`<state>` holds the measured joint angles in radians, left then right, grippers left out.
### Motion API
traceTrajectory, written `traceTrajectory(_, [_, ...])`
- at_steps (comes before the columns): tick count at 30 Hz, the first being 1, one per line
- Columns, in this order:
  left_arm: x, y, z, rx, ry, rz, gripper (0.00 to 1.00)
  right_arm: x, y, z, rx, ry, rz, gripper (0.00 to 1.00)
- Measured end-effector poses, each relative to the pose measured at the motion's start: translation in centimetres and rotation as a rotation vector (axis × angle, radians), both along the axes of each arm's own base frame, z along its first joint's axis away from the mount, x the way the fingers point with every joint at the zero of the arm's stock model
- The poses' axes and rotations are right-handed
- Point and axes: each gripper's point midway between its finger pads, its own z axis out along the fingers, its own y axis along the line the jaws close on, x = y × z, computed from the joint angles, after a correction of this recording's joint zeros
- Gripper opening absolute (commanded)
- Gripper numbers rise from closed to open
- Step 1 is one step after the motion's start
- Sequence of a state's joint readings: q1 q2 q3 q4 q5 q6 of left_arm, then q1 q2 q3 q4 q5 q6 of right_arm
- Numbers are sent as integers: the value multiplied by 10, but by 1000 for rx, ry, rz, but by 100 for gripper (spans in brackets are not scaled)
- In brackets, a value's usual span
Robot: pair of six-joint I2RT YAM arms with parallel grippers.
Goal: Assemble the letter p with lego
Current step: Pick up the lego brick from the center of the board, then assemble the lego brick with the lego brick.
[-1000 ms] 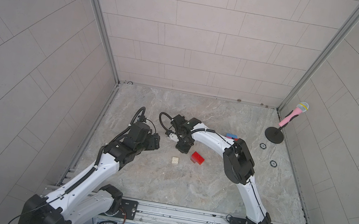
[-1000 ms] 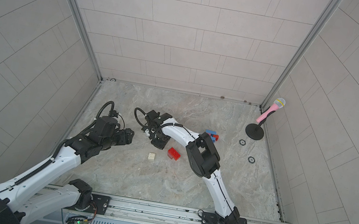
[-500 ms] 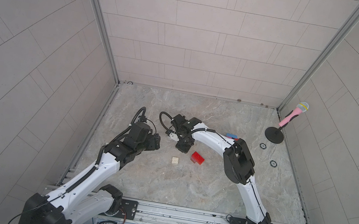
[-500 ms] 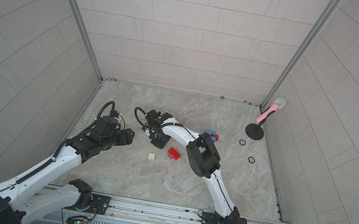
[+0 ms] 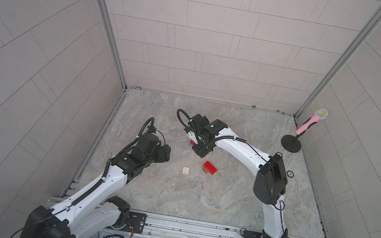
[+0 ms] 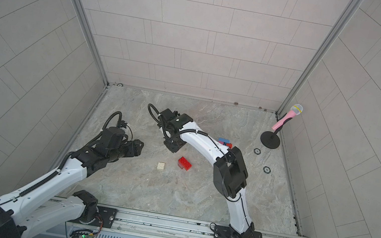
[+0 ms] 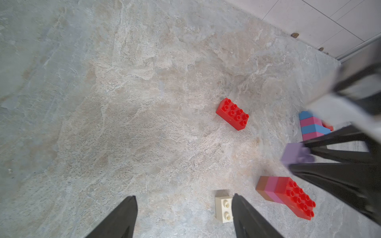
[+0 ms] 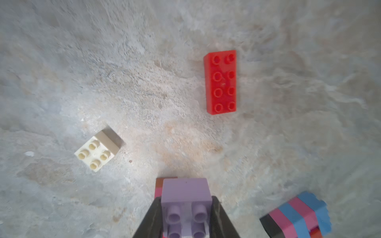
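Right wrist view: right gripper (image 8: 186, 214) clamped on the lilac brick (image 8: 185, 190), mid-table, close over the brown-pink-red stack (image 7: 285, 194) — studs face the camera, square, no long axis. Left gripper (image 7: 183, 216) wide apart, empty, by the cream brick (image 7: 223, 206). Red oblong brick (image 5: 210, 167) loose, studs up, long axis far-left to near-right. Blue-pink-black stack (image 8: 296, 216) lies right. P maybe half done, I'd judge — stacks not yet joined.
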<state>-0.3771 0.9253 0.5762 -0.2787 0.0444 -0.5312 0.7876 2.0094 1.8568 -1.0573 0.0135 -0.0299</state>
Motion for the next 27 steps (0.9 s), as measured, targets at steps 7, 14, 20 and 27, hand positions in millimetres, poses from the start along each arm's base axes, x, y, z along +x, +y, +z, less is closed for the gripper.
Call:
traceTrajectory(7, [2, -2, 2, -11, -29, -12, 79, -31, -34, 25, 10, -19, -28, 17])
traceTrajectory(14, [4, -9, 4, -33, -49, -40, 79, -51, -51, -13, -59, 68, -23, 16])
traceTrajectory(20, [6, -11, 7, -39, -67, -53, 79, -47, -42, -14, -30, 51, -16, 16])
traceTrajectory(27, [7, -12, 8, -40, -73, -56, 79, -42, -33, -31, -41, 66, -10, 16])
